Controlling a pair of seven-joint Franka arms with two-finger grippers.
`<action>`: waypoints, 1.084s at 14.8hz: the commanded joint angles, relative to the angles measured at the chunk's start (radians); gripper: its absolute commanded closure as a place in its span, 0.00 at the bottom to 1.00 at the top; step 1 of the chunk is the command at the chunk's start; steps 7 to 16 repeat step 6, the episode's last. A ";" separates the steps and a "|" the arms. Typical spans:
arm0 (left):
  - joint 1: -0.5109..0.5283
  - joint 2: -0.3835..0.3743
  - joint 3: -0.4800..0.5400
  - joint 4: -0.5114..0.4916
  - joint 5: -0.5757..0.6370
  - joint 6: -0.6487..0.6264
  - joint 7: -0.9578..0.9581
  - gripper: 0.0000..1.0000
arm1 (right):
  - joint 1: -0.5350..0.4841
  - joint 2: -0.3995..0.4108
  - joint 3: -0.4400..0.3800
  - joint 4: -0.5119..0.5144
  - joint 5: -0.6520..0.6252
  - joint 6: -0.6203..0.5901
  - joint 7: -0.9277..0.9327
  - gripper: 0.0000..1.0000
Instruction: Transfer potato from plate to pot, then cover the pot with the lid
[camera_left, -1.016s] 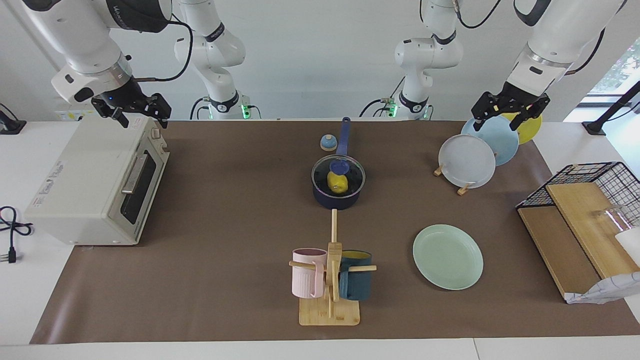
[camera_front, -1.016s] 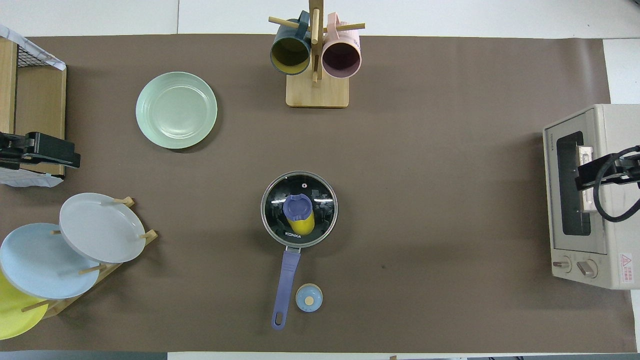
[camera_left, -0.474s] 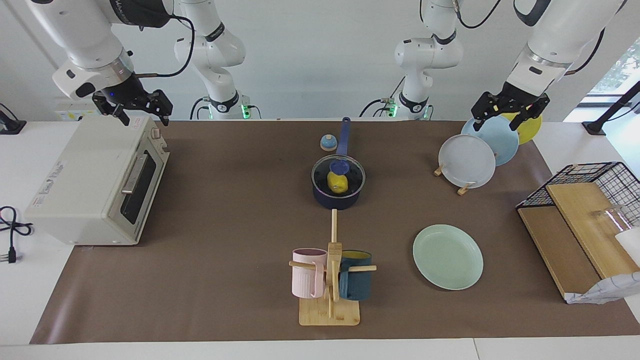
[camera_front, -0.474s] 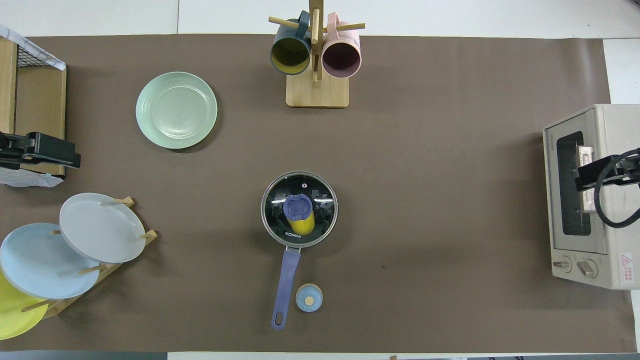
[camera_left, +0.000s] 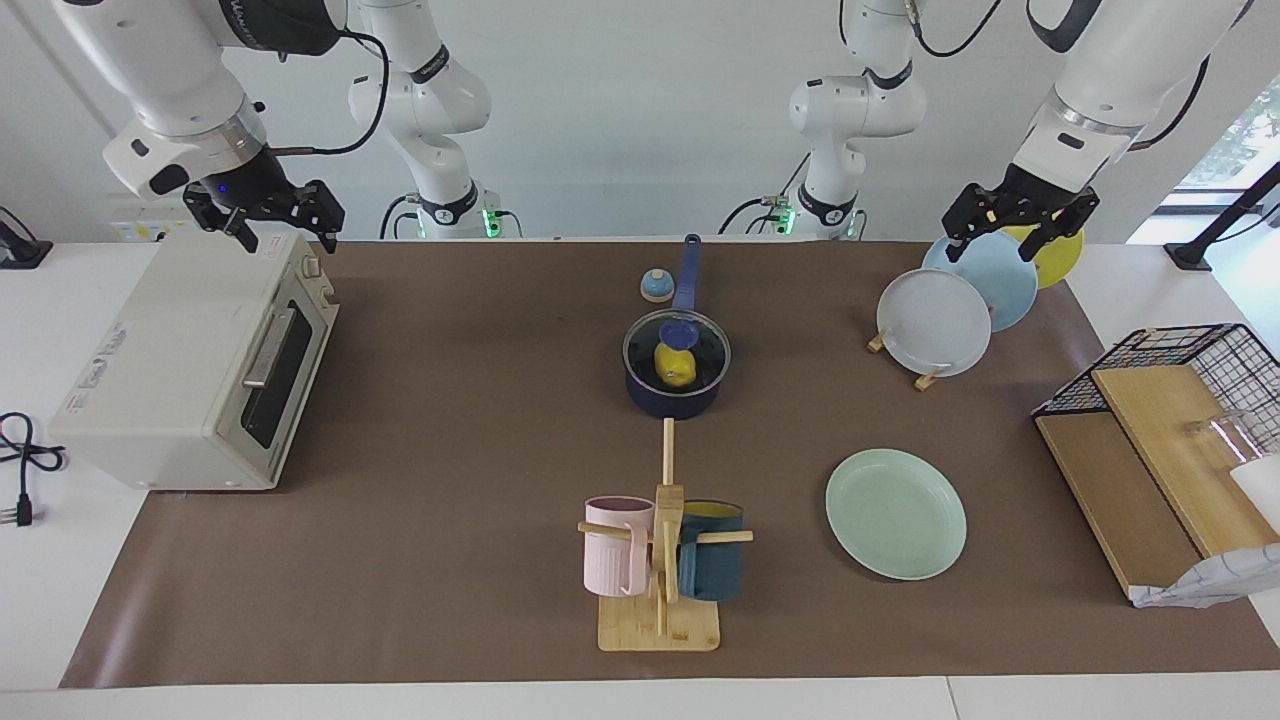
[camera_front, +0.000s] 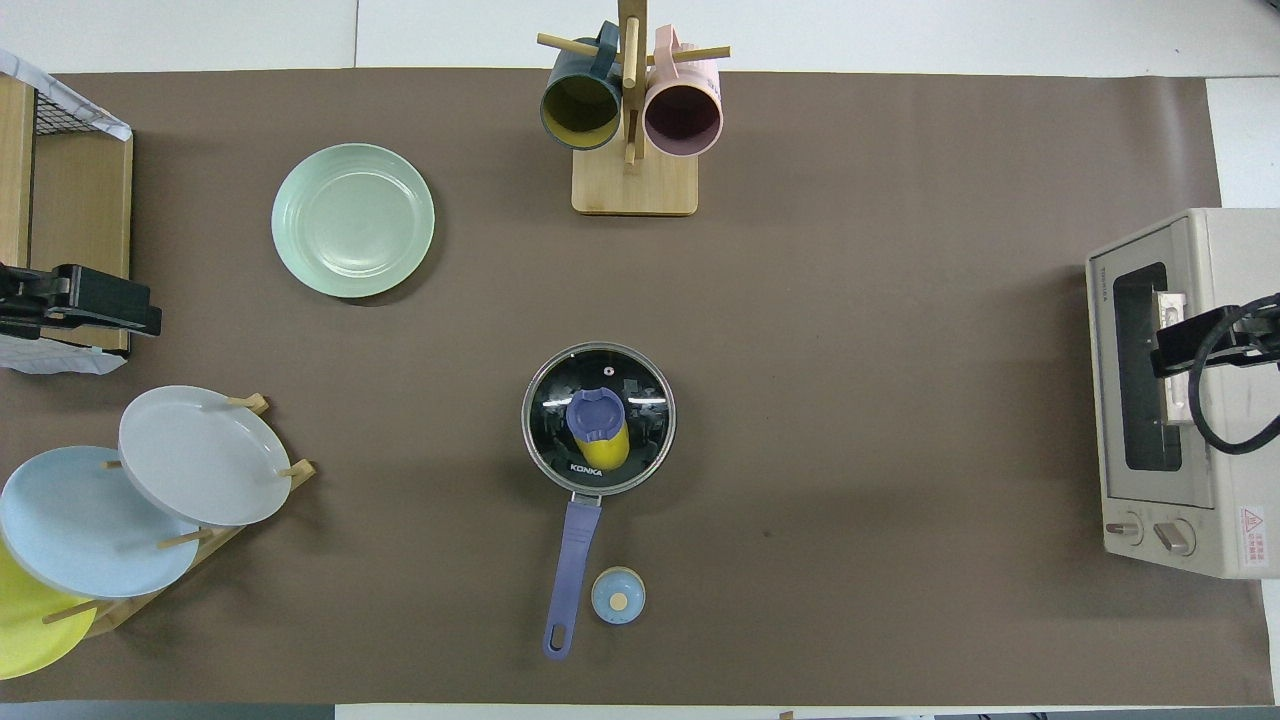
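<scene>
The dark navy pot (camera_left: 675, 398) stands mid-table with its long blue handle (camera_front: 572, 560) pointing toward the robots. The glass lid (camera_left: 700, 352) with the blue knob (camera_front: 596, 414) rests on it. The yellow potato (camera_left: 677, 368) lies inside and shows through the glass. The mint-green plate (camera_left: 896, 513) lies bare, farther from the robots and toward the left arm's end. My right gripper (camera_left: 283, 233) hangs open over the toaster oven, holding nothing. My left gripper (camera_left: 998, 243) hangs open near the plate rack, also holding nothing.
A toaster oven (camera_left: 190, 365) sits at the right arm's end. A rack of upright plates (camera_left: 935, 322) and a wire basket with wooden boards (camera_left: 1170, 400) are at the left arm's end. A mug tree (camera_left: 662, 560) stands farthest out. A small bell (camera_left: 656, 286) lies beside the pot handle.
My right gripper has risen slightly above the toaster oven. The left gripper, pot, lid and plate have not moved.
</scene>
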 joint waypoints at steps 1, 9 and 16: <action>0.001 -0.014 0.003 -0.016 0.003 0.011 0.016 0.00 | -0.006 -0.018 0.007 -0.020 0.029 0.042 -0.019 0.00; 0.001 -0.014 0.003 -0.018 0.003 0.011 0.013 0.00 | -0.006 -0.018 0.008 -0.027 0.055 0.076 -0.023 0.00; 0.001 -0.014 0.003 -0.018 0.003 0.011 0.013 0.00 | -0.006 -0.018 0.008 -0.027 0.055 0.076 -0.023 0.00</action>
